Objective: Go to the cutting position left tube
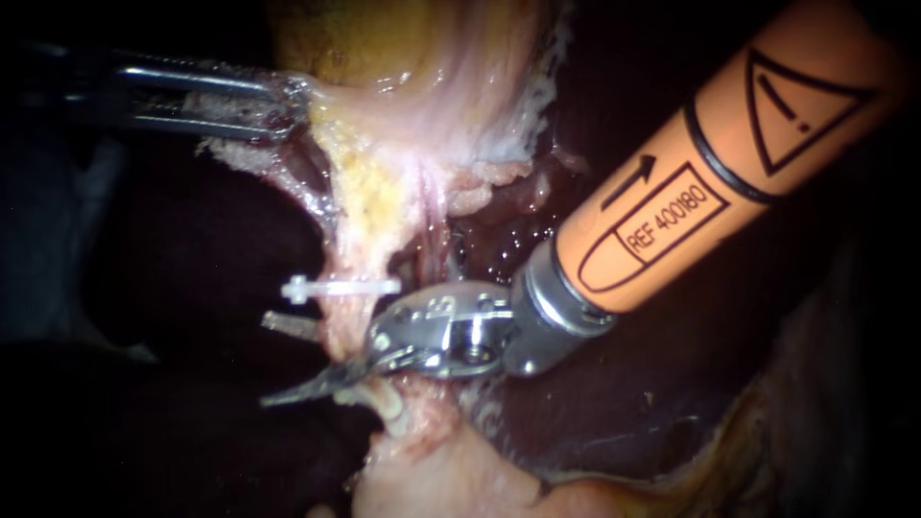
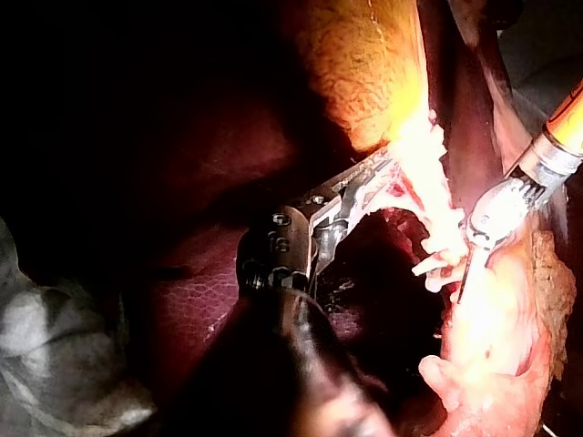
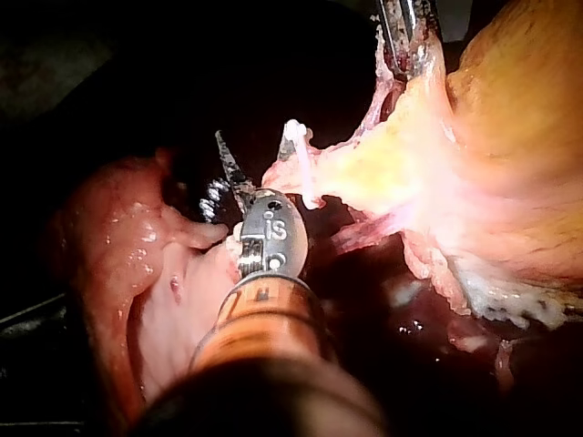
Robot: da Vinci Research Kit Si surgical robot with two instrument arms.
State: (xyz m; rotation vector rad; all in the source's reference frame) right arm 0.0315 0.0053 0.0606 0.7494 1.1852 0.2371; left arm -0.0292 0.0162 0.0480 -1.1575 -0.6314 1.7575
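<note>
One view, the endoscope's, shows right pincer (image 1: 275, 361) agape astride tube (image 1: 342, 331); left pincer (image 1: 286, 104) clamps gallbladder (image 1: 413, 91).

Orange shaft (image 1: 729, 163), white clip (image 1: 341, 287), yellow gallbladder (image 1: 384, 38) — dark maroon liver (image 1: 614, 403).

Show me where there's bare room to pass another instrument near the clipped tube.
Free: the dark gap beside the tube, bordered by the left instrument gripping tissue above, and by the clip. Crowded: below the clip, where the right instrument straddles the tube with its blades.
</note>
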